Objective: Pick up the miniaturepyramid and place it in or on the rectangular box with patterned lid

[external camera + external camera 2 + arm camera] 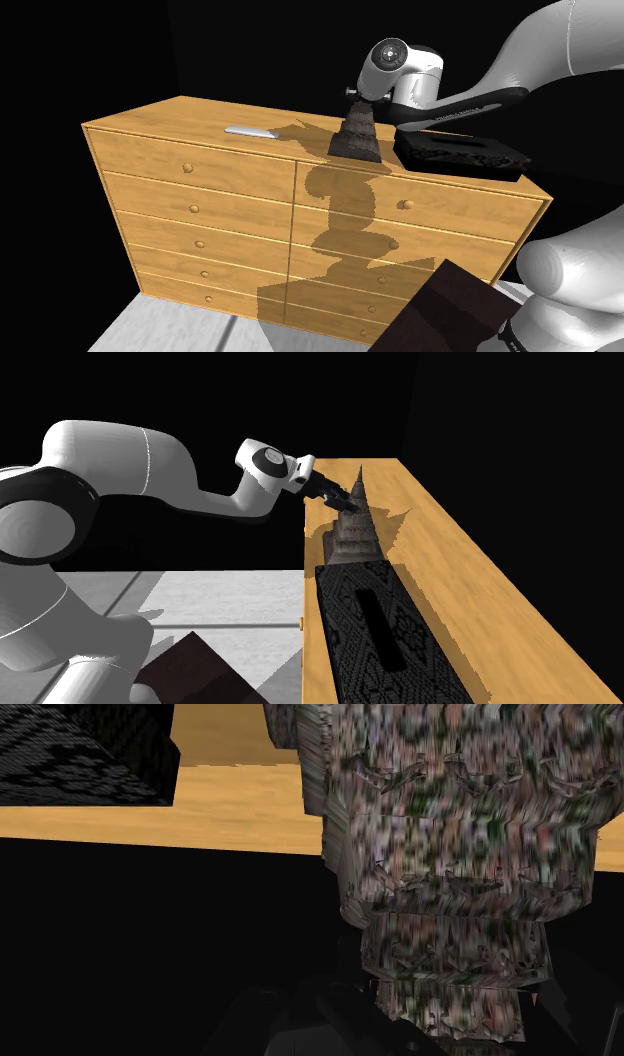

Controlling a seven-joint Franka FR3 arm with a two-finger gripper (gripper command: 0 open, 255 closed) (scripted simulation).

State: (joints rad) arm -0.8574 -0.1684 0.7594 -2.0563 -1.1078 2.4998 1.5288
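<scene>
Here the pyramid, a stepped spire mottled grey and brown, stands upright on top of a wooden dresser, toward two o'clock from the middle of that top in the shoulder view. The black gripper sits at the pyramid's upper part, reaching in from nine o'clock in the second exterior view, and the spire's tip pokes out past it toward twelve. I cannot tell whether the gripper is clamped on the pyramid or only placed about it, nor whether the base presses on the wood. The box is long and black, with a woven-looking pattern and a dark slot along its lid. It lies flat on the same top, at three o'clock from the pyramid in the shoulder view and at six o'clock from it in the second exterior view, just beside the base. In the wrist view the pyramid looms close ahead of the hand, with a corner of the box beside it on the wood. A small flat white thing lies well apart, at nine o'clock from the pyramid in the shoulder view. The arm's shadow runs down the drawers.
</scene>
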